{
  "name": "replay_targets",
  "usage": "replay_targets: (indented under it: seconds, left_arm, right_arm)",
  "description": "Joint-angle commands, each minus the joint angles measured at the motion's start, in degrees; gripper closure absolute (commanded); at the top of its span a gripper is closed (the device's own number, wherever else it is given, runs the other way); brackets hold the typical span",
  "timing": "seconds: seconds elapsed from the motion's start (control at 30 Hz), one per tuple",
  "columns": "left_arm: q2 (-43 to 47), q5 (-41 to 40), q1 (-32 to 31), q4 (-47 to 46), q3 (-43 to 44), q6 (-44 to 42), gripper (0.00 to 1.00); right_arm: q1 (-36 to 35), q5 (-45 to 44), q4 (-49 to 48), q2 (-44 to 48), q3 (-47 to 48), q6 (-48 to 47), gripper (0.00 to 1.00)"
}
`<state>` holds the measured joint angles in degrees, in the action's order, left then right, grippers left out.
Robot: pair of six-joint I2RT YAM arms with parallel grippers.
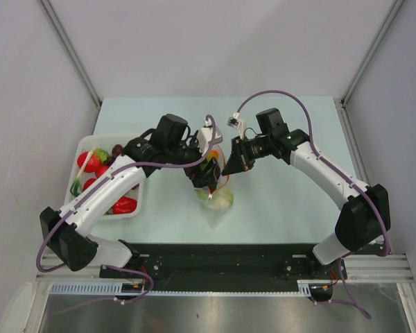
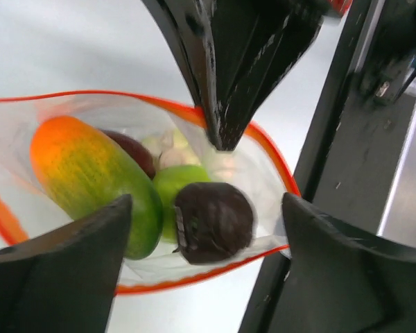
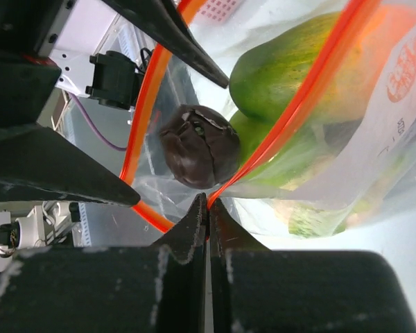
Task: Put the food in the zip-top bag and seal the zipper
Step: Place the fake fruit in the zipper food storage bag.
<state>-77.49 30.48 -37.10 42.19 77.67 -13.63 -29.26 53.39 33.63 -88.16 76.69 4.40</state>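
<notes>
Five pieces bagged, mouth held open for more.

Dark fruit (image 2: 213,222) lies loose at centre frame in the zip-top bag (image 2: 28,132), beside a green apple (image 2: 172,186), an orange-green piece (image 2: 83,170), a whitish lump (image 2: 168,147) and a half-hidden dark-red one: five counted. One zipper (image 3: 147,90), unsealed. The left fingers (image 2: 76,270) stand spread wide either side of the dark fruit, touching nothing; I judge they are best lifted straight up, clear of the rim. The right fingers (image 3: 188,232) are pinched tight on the bag's orange edge and should hold it taut and steady. At left in the top view, one white tray (image 1: 140,198) carries at least three red pieces (image 1: 90,161), a dark cluster (image 1: 116,149) and something green, on the pale bench (image 1: 291,201).
</notes>
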Motion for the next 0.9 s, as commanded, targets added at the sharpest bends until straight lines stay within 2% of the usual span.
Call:
replay_targets:
  seconds: [0.0, 0.1, 0.23, 0.33, 0.43, 0.53, 0.67, 0.73, 0.77, 0.8, 0.87]
  left_arm:
    - [-0.6, -1.2, 0.8, 7.7, 5.0, -7.7, 0.02]
    - [3.5, -2.2, 4.3, 4.6, 4.2, -7.4, 0.00]
    - [6.0, -5.7, 8.0, -0.9, 3.0, -0.9, 0.00]
    - [5.4, -10.9, 8.1, -1.5, 1.4, 4.2, 0.08]
    - [2.6, -11.9, 8.1, -0.1, 1.6, 7.6, 0.17]
    - [0.3, -10.7, 7.9, 2.5, 3.1, 8.8, 0.20]
    - [-0.5, -10.3, 6.6, 4.4, 0.7, 8.1, 0.23]
    - [-1.7, -9.0, 5.3, 8.4, 0.1, 5.9, 0.46]
    - [-2.0, -5.2, 5.3, 10.3, 0.9, 5.3, 0.59]
    - [-2.0, -2.6, 5.4, 11.8, 1.9, 4.8, 0.84]
    - [-0.1, 3.6, 5.4, 14.6, 5.1, 2.9, 0.98]
  right_arm:
    - [-0.3, 1.2, 0.7, 2.6, 2.5, -1.6, 1.00]
    - [-0.4, 0.8, 1.7, 3.0, 2.1, -2.8, 1.00]
    - [-0.4, 0.5, 2.6, 3.5, 1.5, -3.7, 1.00]
    - [-0.5, 0.6, 2.6, 3.5, 1.4, -4.0, 1.00]
    - [-0.5, 0.6, 2.1, 3.4, 1.4, -3.9, 1.00]
    - [-0.4, 0.1, 1.8, 4.0, 1.0, -3.6, 1.00]
    - [-0.5, 0.0, 1.2, 4.1, 0.4, -3.3, 1.00]
    - [-0.4, -0.1, 2.6, 4.0, 0.5, -4.2, 1.00]
    - [0.0, -0.6, 3.6, 4.4, 0.5, -4.5, 1.00]
    - [0.3, -0.7, 5.3, 4.5, 0.5, -6.2, 1.00]
    - [1.6, 0.2, 6.5, 5.3, 1.4, -7.4, 1.00]
